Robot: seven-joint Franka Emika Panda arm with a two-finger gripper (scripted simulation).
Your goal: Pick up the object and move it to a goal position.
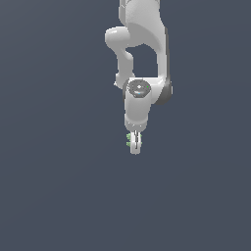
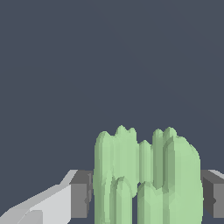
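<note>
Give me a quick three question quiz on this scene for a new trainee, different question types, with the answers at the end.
1. True or false: the light-green ridged object lies on the floor, well away from the gripper.
2. Multiple choice: in the wrist view, where do the grey finger pads sit? A) both on one side of the object B) one on each side of it C) far above it
3. Fill in: in the exterior view, green shows at the gripper's tip on the exterior view's ____ side.

Key: 1 false, it sits between the fingers. 2 B. 3 left.
</note>
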